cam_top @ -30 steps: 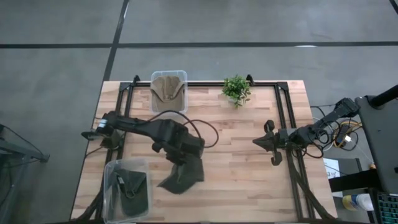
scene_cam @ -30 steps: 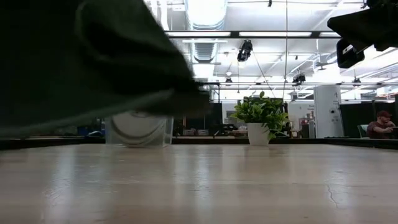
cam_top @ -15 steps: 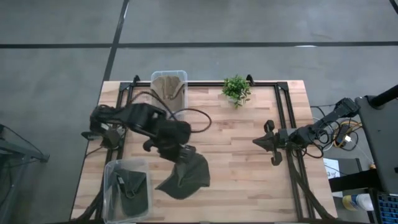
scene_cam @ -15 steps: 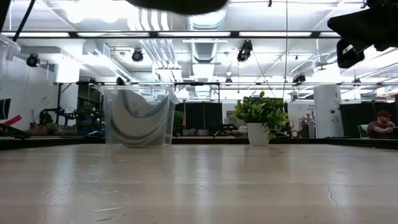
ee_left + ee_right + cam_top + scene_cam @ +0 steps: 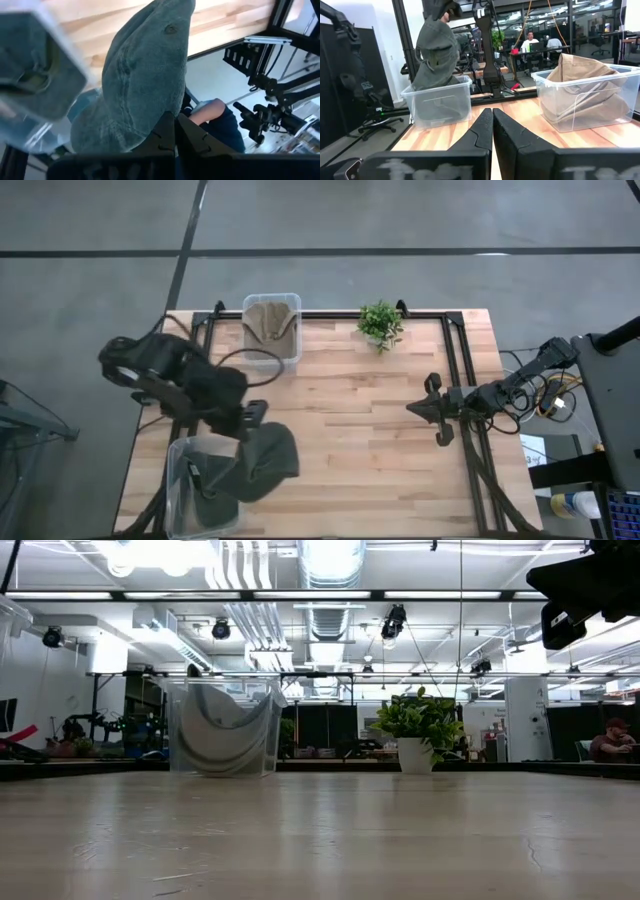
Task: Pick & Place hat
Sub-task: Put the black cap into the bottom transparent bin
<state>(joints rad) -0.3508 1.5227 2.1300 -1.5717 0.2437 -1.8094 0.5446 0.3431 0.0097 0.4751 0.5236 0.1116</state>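
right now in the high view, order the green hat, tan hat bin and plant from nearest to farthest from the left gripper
1. Green hat: clamped in the left gripper, hanging over the near-left bin.
2. Tan hat bin: far edge of the table, left of centre.
3. Plant: far edge, further right, clearly farthest.

The right gripper waits shut on the right side.

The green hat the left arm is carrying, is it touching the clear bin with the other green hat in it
Cannot tell. In the right wrist view the green hat hangs from the left gripper, its lower edge overlapping the clear bin rim; neither contact nor a gap shows plainly.
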